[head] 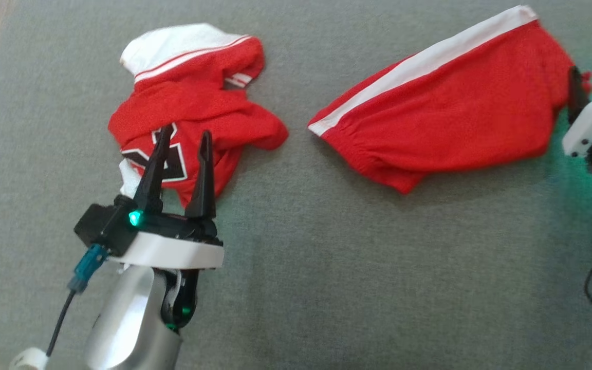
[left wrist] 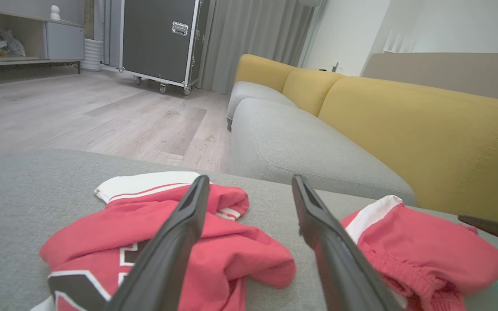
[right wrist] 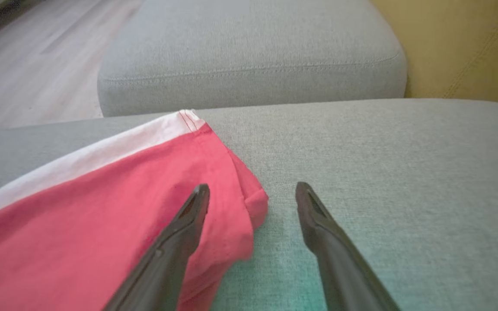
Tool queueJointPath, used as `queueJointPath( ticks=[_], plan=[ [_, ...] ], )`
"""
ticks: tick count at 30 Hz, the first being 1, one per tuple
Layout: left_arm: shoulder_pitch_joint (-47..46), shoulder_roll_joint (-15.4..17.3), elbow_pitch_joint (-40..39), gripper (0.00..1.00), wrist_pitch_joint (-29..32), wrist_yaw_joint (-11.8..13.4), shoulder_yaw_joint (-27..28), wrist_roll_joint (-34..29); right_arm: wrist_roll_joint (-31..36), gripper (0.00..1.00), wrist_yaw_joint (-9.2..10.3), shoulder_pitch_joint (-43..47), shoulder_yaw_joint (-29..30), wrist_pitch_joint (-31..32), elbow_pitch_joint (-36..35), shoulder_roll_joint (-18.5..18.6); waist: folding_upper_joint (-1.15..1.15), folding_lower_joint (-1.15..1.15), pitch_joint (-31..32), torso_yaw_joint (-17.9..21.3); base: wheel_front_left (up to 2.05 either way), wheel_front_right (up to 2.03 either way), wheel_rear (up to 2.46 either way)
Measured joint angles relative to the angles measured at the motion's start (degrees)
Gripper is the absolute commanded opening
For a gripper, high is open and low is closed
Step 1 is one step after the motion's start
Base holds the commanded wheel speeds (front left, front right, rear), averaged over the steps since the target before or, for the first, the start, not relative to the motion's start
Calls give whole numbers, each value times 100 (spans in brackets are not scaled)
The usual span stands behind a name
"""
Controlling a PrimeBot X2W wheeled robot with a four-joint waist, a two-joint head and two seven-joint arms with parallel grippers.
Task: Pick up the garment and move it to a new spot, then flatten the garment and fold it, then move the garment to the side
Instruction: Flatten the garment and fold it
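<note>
Two red garments (head: 193,108) (head: 450,118), two claws (head: 185,131) (right wrist: 253,185)

The jersey (head: 193,108) and shorts (head: 450,97) are matt mesh cloth; the cushion (head: 327,267) is coarsely woven; the left forearm (head: 121,318) gleams smooth.

I see a bare strip of cushion (head: 298,169) between jersey (head: 193,103) and shorts (head: 455,103), and open cushion nearer me. The yellow backrest (left wrist: 426,129) rises beyond the shorts.

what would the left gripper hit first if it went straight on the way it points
Probably the crumpled red jersey: the open left gripper points right across it, though how high the fingers ride above it is unclear.
</note>
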State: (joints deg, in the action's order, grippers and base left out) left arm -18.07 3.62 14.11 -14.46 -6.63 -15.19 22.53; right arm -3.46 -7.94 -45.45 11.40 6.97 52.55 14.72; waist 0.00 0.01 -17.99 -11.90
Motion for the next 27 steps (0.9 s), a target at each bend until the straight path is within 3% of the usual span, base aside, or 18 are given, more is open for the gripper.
queueJointPath(
  ticks=[11,12,13,27],
  plan=[
    [-264,-75,23,100,0,-51,0,1,404,100,0,-840,214,227,1071,276,0,-1,-467,-320,0,0,0],
    [-289,-78,23,100,0,-51,9,1,404,79,0,-934,203,288,1149,281,0,-1,-486,-328,0,0,0],
    [-304,-80,24,100,0,-51,19,1,404,0,0,-1011,178,310,1202,282,0,-1,-496,-327,0,0,0],
    [-294,-102,49,100,0,-52,196,-44,-130,0,0,-934,-119,-421,1452,208,0,-1,-215,109,0,0,0]
  ],
)
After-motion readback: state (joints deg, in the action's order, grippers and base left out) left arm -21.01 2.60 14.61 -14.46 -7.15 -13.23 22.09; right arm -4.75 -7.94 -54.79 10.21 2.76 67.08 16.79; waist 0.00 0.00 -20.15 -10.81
